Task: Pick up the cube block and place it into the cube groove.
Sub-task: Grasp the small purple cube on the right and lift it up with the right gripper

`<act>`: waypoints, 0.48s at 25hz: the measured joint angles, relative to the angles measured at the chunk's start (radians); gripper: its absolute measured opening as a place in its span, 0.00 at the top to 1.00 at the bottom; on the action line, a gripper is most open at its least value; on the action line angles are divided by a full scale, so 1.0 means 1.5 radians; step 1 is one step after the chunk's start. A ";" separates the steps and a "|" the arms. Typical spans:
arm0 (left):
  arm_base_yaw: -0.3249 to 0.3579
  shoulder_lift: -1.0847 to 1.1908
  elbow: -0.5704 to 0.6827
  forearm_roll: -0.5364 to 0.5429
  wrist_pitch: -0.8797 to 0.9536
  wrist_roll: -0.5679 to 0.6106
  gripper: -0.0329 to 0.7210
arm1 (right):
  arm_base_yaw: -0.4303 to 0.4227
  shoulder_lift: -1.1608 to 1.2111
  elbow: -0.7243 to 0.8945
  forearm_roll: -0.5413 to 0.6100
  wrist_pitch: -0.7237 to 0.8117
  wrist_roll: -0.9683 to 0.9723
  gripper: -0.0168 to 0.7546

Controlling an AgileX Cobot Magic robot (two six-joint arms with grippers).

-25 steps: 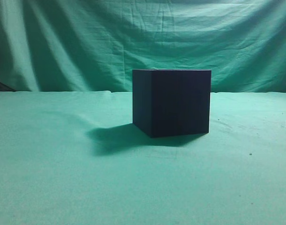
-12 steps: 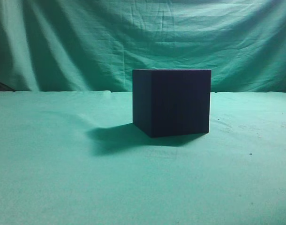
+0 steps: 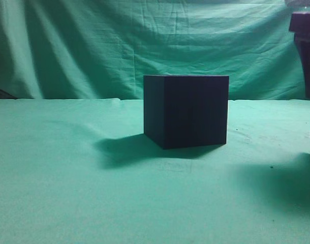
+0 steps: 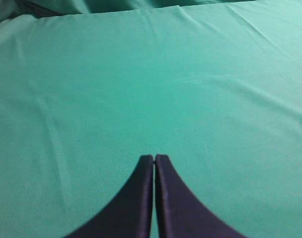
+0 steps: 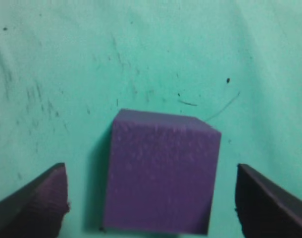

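Right wrist view: cube block (image 5: pixel 161 173) sitting on the table (image 5: pixel 141 54), dead centre between the spread fingers of the right tool (image 5: pixel 151 198), untouched. Left tool (image 4: pixel 154 159) pressed together, nothing ahead.

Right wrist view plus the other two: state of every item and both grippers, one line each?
cube block: resting on the cloth, between the open fingers, not gripped.
cube groove: upright mid-table, nothing visibly in it from this side.
right gripper: open, fingers wide either side of the block.
left gripper: shut, empty, over bare cloth.
green cloth: covers the table, wrinkled.
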 joint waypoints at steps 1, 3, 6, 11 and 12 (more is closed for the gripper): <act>0.000 0.000 0.000 0.000 0.000 0.000 0.96 | 0.000 0.009 0.000 -0.001 -0.011 0.003 0.21; 0.000 0.000 0.000 0.000 0.000 0.000 0.96 | 0.000 0.023 0.000 -0.001 -0.029 0.006 0.21; 0.000 0.000 0.000 0.000 0.000 0.000 0.96 | 0.000 0.041 -0.001 -0.002 -0.042 0.009 0.27; 0.000 0.000 0.000 0.000 0.000 0.000 0.96 | 0.000 0.056 -0.001 -0.008 -0.049 0.015 0.33; 0.000 0.000 0.000 0.000 0.000 0.000 0.96 | 0.000 0.056 -0.001 -0.008 -0.049 0.018 0.39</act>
